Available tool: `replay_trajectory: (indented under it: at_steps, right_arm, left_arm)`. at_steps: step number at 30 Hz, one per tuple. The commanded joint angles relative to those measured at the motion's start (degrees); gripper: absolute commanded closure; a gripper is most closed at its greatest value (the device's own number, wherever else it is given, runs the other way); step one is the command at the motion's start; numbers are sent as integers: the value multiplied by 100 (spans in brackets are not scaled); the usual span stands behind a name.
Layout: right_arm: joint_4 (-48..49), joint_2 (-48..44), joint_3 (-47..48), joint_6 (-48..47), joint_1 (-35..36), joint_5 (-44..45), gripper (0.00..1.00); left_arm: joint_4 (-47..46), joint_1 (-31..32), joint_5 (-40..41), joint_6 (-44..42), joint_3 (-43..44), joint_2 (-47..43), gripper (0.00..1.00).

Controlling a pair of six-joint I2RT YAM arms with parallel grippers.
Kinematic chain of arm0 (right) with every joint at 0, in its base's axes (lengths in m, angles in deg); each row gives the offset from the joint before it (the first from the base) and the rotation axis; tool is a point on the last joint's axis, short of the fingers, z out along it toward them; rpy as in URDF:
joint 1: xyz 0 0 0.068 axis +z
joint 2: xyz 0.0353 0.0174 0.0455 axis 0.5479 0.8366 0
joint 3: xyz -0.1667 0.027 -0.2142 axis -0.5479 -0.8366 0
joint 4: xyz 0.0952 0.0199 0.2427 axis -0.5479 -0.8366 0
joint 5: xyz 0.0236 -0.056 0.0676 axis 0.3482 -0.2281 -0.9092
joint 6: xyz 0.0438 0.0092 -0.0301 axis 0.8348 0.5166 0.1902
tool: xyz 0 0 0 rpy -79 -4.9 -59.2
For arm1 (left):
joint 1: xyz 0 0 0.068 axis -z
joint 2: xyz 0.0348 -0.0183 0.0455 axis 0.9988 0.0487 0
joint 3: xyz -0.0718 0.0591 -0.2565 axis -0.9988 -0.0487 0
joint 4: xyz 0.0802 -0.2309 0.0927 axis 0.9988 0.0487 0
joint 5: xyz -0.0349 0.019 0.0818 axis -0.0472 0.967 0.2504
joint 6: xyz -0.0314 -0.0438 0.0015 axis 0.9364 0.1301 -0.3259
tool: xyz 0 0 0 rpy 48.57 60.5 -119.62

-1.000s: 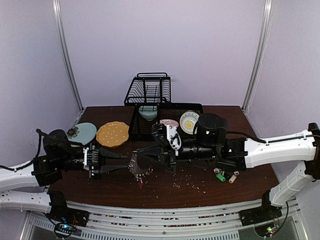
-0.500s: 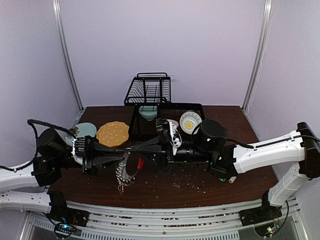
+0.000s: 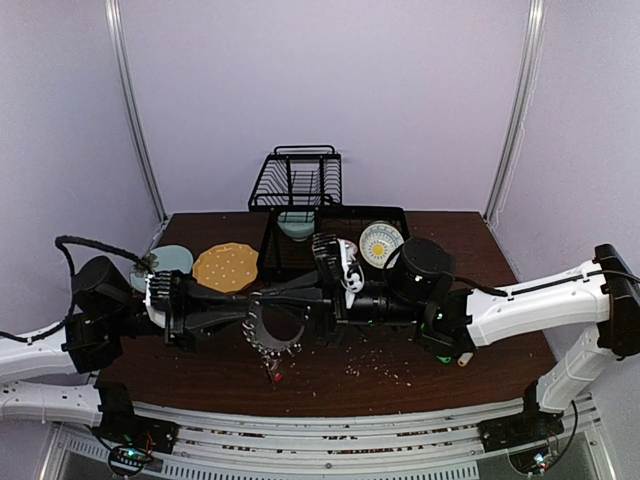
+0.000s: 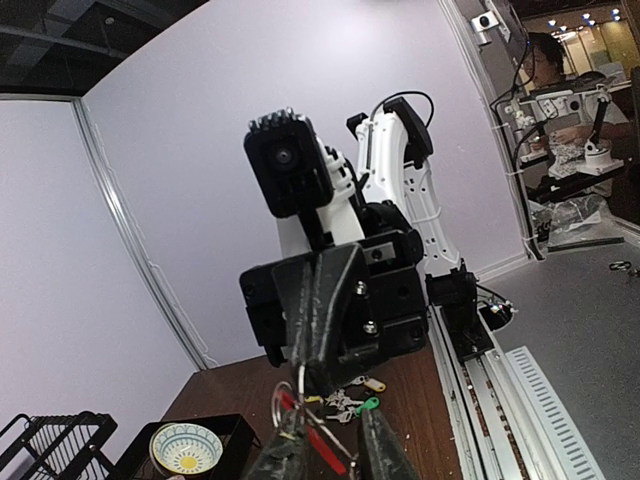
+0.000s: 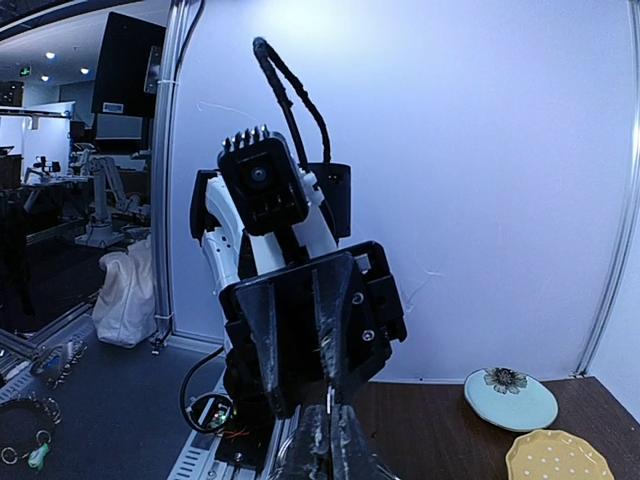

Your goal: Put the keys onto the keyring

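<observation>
The keyring (image 3: 268, 333) hangs in the air between my two grippers, above the table's front middle. Small silver keys (image 3: 262, 345) fringe its lower arc, and a red tag (image 3: 277, 378) dangles below. My right gripper (image 3: 292, 300) is shut on the ring's thin wire; in the right wrist view its fingers (image 5: 345, 440) are pressed together on a sliver of metal. My left gripper (image 3: 246, 308) faces it tip to tip. In the left wrist view its fingers (image 4: 285, 450) stand apart, the ring (image 4: 284, 400) rests against one, and the red sleeve (image 4: 325, 452) passes between them.
A second bunch with green and yellow tags (image 3: 450, 352) lies by my right arm; it also shows in the left wrist view (image 4: 358, 395). Behind are a wire dish rack (image 3: 296, 180), a black tray (image 3: 268, 262), a patterned bowl (image 3: 378, 241), an orange plate (image 3: 225, 267) and a pale blue plate (image 3: 172, 260). Crumbs (image 3: 378, 366) dot the table.
My left gripper came in to the ring and narrowed its fingers. Half a second ago the ring hung further left with the red sleeve showing; it has swung back right and hangs flatter.
</observation>
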Motion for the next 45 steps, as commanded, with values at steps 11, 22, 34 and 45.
replay_trajectory:
  at_steps: [11,22,34,45]
  right_arm:
    - [-2095,-226,1055,329,-33,-23,100]
    - [-7719,-18,3509,-894,32,1764,100]
    - [-8633,352,4262,-1337,334,2119,100]
    - [-8491,605,4391,-1466,445,1895,100]
  left_arm:
    - [-96,-411,-287,305,232,-55,76]
    - [798,-411,-647,37,574,353,69]
    - [1197,-411,-311,-111,758,614,64]
    - [869,-358,-592,221,727,860,71]
